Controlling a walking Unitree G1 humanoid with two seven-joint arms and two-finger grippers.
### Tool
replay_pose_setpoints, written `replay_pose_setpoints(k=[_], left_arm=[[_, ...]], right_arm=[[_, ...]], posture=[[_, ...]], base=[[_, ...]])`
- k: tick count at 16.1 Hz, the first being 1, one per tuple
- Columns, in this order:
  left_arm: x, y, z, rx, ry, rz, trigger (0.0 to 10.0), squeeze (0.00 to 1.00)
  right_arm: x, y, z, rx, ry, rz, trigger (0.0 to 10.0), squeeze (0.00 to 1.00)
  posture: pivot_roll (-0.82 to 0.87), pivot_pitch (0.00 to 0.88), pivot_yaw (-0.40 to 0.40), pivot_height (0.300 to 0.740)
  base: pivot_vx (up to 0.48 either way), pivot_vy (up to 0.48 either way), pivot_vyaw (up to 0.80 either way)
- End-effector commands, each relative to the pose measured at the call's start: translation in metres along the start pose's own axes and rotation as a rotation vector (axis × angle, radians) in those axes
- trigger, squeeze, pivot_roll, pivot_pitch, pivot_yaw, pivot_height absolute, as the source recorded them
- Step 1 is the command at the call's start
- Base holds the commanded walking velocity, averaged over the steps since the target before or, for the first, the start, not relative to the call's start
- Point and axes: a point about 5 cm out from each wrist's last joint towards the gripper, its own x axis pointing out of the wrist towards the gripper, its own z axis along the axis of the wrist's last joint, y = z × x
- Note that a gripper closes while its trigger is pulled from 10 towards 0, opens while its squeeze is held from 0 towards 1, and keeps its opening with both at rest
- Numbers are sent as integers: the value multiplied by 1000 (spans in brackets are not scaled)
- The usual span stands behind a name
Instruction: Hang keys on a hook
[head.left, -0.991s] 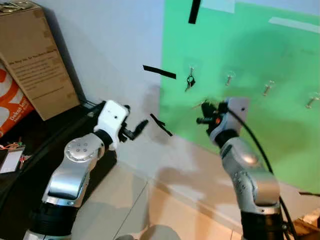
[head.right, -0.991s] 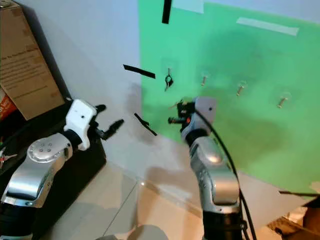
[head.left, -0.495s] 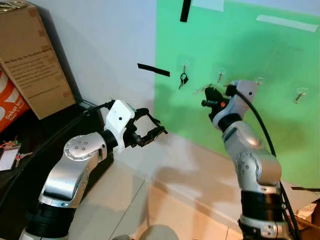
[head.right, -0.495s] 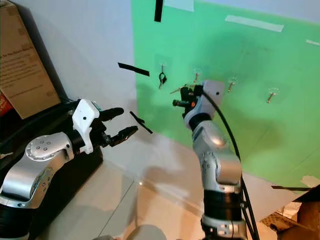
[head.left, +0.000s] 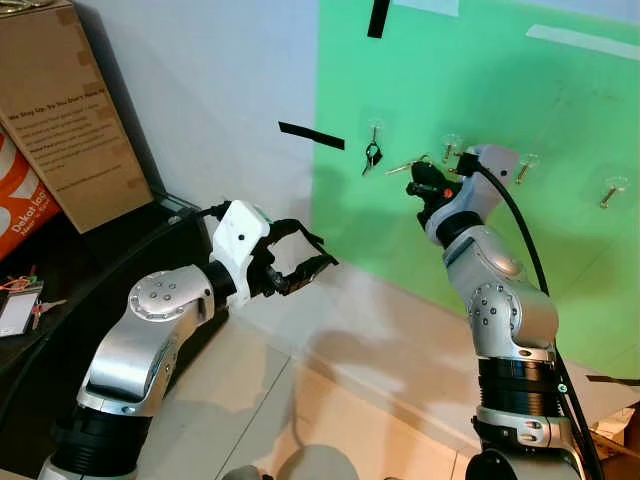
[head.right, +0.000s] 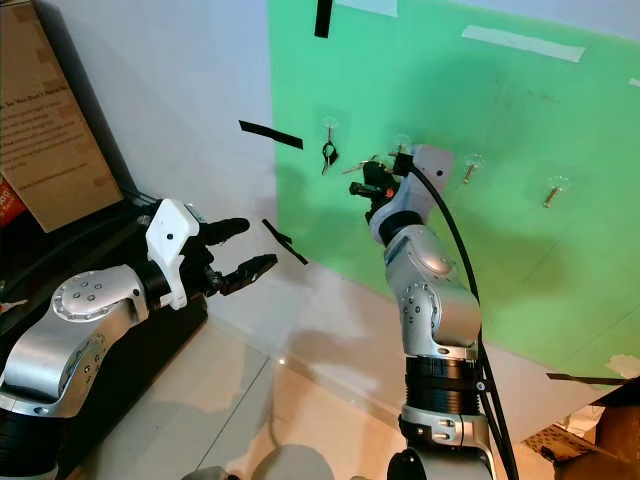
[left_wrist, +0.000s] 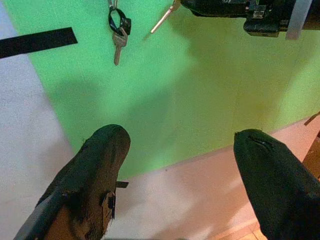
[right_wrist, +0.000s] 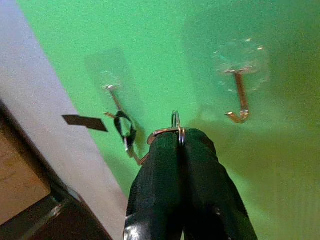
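- Holding a key ring (right_wrist: 176, 126) pinched edge-on between its closed fingers, the right gripper (head.left: 418, 184) is raised to the green board (head.left: 560, 250), just short of an empty hook (right_wrist: 239, 100).
- Key (head.left: 398, 167) on that ring sticks out sideways from the fingertips toward the neighbouring hook (head.left: 374, 131), which already carries a key set (head.left: 371, 157).
- Left gripper (head.left: 308, 252) hangs low and well apart from the board, fingers spread wide and empty; no risk judged from it.
- Risk: only a small arc of the ring shows above the fingertips. If that arc is not lined up with the hook tip, the ring may strike the tip and slide off instead of threading.
- Risk: the hooks appear stuck on by clear pads. A hard push could peel one loose.
- Risk: the protruding key points at the hung set; drifting that way could knock or snag it.
- Risk: letting go before the ring sits in the hook's bend would drop the key to the floor (head.left: 260, 420).
- Risk: the thin ring may twist in the pinch on contact, spoiling the aim.
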Motion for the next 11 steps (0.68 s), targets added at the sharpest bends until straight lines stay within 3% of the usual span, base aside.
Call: replay_pose_setpoints(k=[1,6,11], left_arm=[[2,-3,9,24,-25,-30,10000,0],[3,-5,10,15,-27,-43,10000,0],[1,-6,9,13,-22,-48,10000,0]], right_arm=[[3,0,9,16,-37,-4,10000,0],[6,-6,12,44,-57,-29,10000,0],[7,-14,4,166,-13,-79,10000,0]], posture=[[7,0,-27,740],[7,0,-24,740],[12,0,-27,740]], base=[[0,0,0],[0,0,0],[0,0,0]])
